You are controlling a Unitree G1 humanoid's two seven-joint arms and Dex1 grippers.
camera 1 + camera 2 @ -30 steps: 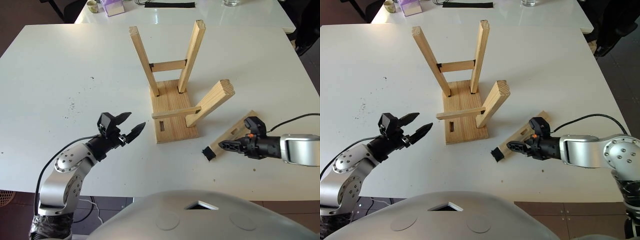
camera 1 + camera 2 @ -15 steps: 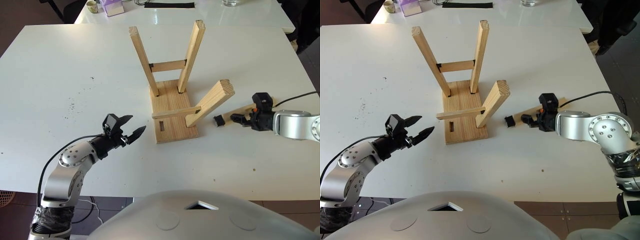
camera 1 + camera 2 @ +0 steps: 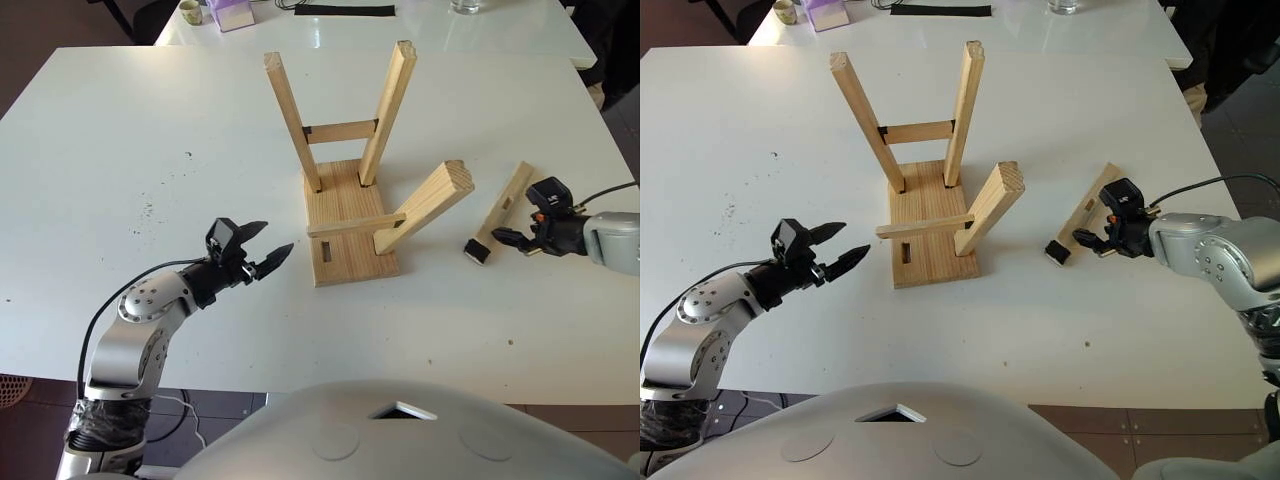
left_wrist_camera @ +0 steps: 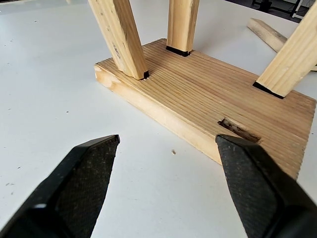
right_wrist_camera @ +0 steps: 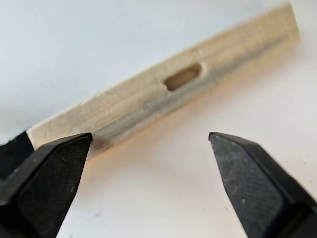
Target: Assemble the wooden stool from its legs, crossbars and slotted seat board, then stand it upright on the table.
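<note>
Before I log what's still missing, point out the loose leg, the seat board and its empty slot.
loose leg point(image 3: 502, 207): left eye view, mid-length.
seat board point(image 3: 342, 203): left eye view, bare face between legs.
empty slot point(image 4: 238, 130): left wrist view, its opening.

Both head views look forward and down from above the near edge of the broad white table point(image 3: 120, 150). They sit far enough back to take in both arms and the upturned pale wooden stool point(image 3: 345, 215) at mid-table. They share that whole scene, which sits slightly further left in the right eye. The left wrist view looks low across the tabletop past the black left gripper point(image 4: 167, 140), close to the stool's slotted seat board point(image 4: 208, 94). The right wrist view looks down past the black right gripper point(image 5: 149, 135), very near the loose pale wooden leg point(image 5: 168, 94) lying right of the stool.
</note>
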